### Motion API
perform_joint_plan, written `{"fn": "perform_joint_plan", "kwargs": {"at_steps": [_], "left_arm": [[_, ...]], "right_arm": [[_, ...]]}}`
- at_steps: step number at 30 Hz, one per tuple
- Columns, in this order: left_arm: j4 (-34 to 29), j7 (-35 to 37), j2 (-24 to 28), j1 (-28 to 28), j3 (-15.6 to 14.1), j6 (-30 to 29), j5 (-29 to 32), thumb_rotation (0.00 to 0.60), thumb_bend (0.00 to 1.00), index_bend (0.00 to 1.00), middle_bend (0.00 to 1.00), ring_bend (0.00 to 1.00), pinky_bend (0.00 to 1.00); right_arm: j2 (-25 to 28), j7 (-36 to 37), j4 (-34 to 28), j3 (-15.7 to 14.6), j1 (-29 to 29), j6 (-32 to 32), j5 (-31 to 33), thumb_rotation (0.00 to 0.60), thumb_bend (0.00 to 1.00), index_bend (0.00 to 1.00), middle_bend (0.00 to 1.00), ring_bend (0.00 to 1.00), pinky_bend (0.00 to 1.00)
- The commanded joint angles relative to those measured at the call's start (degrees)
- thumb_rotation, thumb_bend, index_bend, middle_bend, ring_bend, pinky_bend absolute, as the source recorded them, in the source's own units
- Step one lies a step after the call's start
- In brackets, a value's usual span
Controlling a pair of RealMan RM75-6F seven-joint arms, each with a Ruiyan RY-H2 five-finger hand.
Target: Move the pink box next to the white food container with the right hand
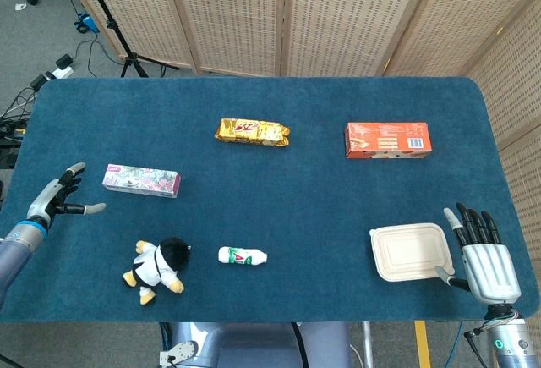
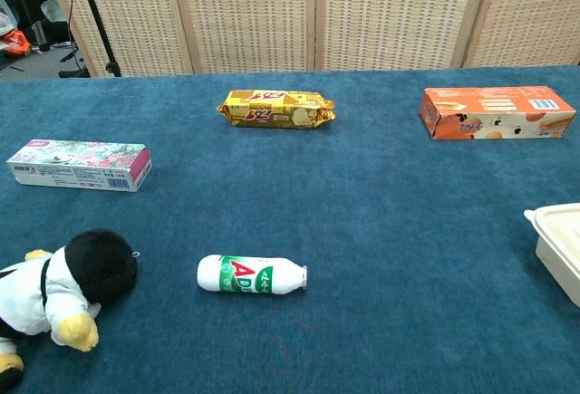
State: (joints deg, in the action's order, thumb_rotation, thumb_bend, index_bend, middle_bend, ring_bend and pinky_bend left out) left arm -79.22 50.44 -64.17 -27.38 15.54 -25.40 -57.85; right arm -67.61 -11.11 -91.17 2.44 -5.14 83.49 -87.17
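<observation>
Here we see the blue table (image 1: 296, 156) from above and from chest height. The pink box (image 1: 142, 180), printed with flowers, lies flat near the table's left edge, well apart from the white food container (image 1: 410, 251), which sits closed near the right front corner. The right hand (image 1: 484, 258) is just beside the container's right side, palm down and fingers spread, holding nothing; whether its thumb touches the container's corner we cannot tell. The left hand (image 1: 61, 199) is over the left edge, just beside the pink box, with fingers extended and apart, also holding nothing. Between the two task objects we find a plush toy (image 1: 158, 268) and a small white bottle (image 1: 243, 255) lying on its side at the front, a yellow snack packet (image 1: 252, 131) towards the back, and an orange box (image 1: 388, 139) at the right rear. In the chest view neither hand appears.
</observation>
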Motion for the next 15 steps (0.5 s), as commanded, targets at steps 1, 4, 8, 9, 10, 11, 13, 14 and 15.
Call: {"fn": "perform_joint_plan", "kwargs": {"at_steps": [1,4,8,9,10,11,13,14,15], "left_arm": [[0.5,-0.7,-0.7,-0.7,0.2,0.8,0.8,0.600,0.00,0.00,0.00,0.00,0.00],[1.3,-1.8,-1.5,-1.3,0.2,1.1,1.4,0.600,0.00,0.00,0.00,0.00,0.00],[2.1,-3.0,-2.3,-1.9,0.4,1.4,3.0,0.600,0.00,0.00,0.00,0.00,0.00],[2.2,-3.3,-2.4,-2.0,0.4,1.5,3.3,0.600,0.00,0.00,0.00,0.00,0.00],[2.5,-3.7,-2.5,-2.2,0.3,1.6,3.7,0.600,0.00,0.00,0.00,0.00,0.00],[2.6,-4.0,-2.6,-2.3,0.3,1.7,3.9,0.600,0.00,0.00,0.00,0.00,0.00],[3.2,-4.9,-2.9,-2.5,0.1,1.7,4.6,0.600,0.00,0.00,0.00,0.00,0.00],[3.6,-5.2,-3.2,-2.6,0.1,1.8,4.8,0.600,0.00,0.00,0.00,0.00,0.00],[3.8,-5.4,-3.4,-2.7,0.1,2.0,5.0,0.600,0.00,0.00,0.00,0.00,0.00]], "right_arm": [[0.0,0.0,0.1,0.0,0.0,-0.1,0.1,0.600,0.21,0.02,0.00,0.00,0.00],[-0.2,0.0,0.3,0.0,-0.1,-0.4,0.3,0.600,0.21,0.02,0.00,0.00,0.00],[-0.4,-0.1,0.6,0.2,-0.3,-0.7,0.6,0.600,0.21,0.02,0.00,0.00,0.00],[-0.5,-0.1,0.7,0.2,-0.3,-0.7,0.7,0.600,0.21,0.02,0.00,0.00,0.00],[-0.5,-0.2,0.7,0.2,-0.4,-0.7,0.7,0.600,0.21,0.02,0.00,0.00,0.00],[-0.6,-0.2,0.8,0.2,-0.4,-0.7,0.8,0.600,0.21,0.02,0.00,0.00,0.00],[-0.6,-0.3,0.9,0.2,-0.4,-0.9,0.9,0.600,0.21,0.02,0.00,0.00,0.00],[-0.7,-0.4,0.9,0.2,-0.4,-1.0,1.0,0.600,0.21,0.02,0.00,0.00,0.00],[-0.8,-0.5,0.9,0.1,-0.5,-1.1,1.0,0.600,0.21,0.02,0.00,0.00,0.00]]}}
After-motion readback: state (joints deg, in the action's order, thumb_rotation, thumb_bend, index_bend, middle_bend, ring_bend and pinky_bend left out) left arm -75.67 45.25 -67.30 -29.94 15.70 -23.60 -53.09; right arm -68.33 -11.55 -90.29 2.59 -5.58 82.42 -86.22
